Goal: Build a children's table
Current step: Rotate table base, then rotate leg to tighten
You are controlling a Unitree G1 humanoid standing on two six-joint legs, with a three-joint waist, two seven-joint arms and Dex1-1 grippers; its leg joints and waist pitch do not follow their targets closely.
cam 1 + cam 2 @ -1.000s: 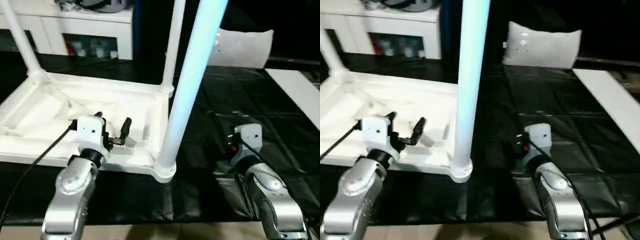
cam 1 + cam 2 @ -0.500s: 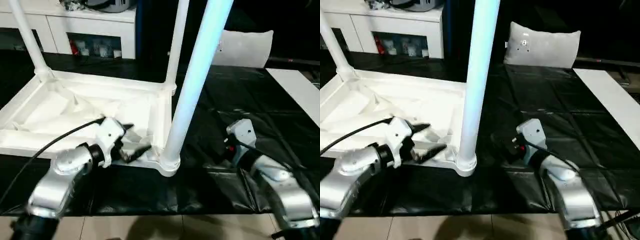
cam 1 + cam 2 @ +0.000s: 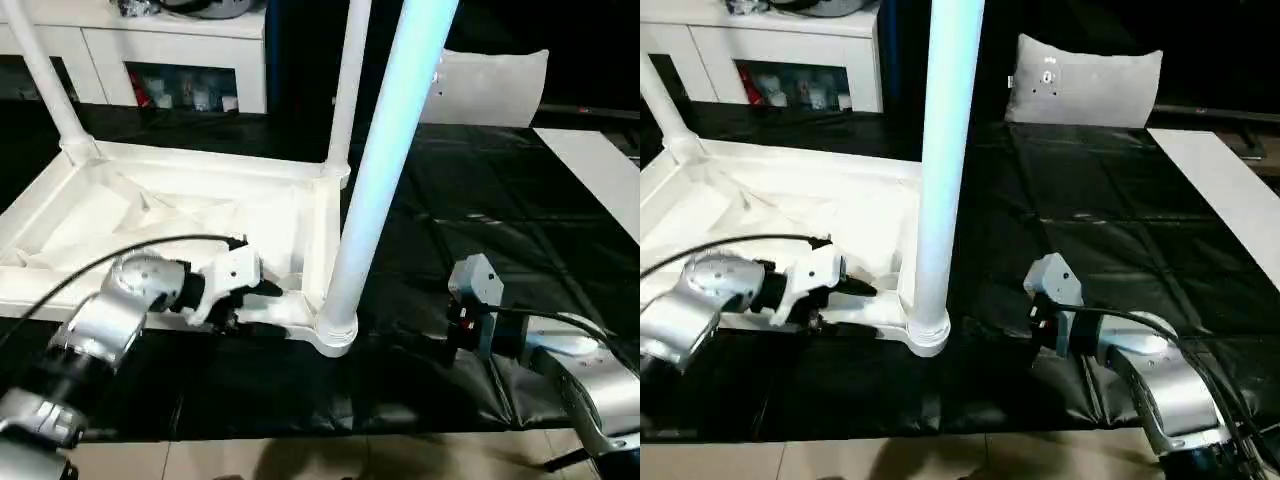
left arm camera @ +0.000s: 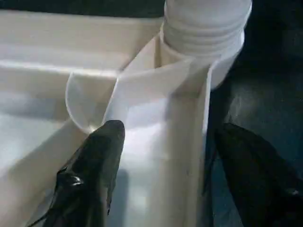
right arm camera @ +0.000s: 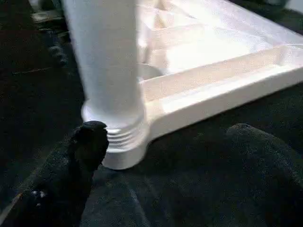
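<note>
Left gripper point(image 4: 161, 156) now straddles the table point(image 3: 190, 215) rim, spread; right gripper point(image 5: 161, 156) spread too.

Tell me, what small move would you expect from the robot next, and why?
Probably closing the left gripper on the table top's near rim. Its open fingers already straddle that rim beside the corner socket holding the near leg. The open right gripper faces the leg's threaded base, so steadying the top first seems sensible.

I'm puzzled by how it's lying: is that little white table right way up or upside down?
Upside down. The children's table rests top-down on the black mat, ribbed underside showing, legs pointing up from corner sockets.
</note>
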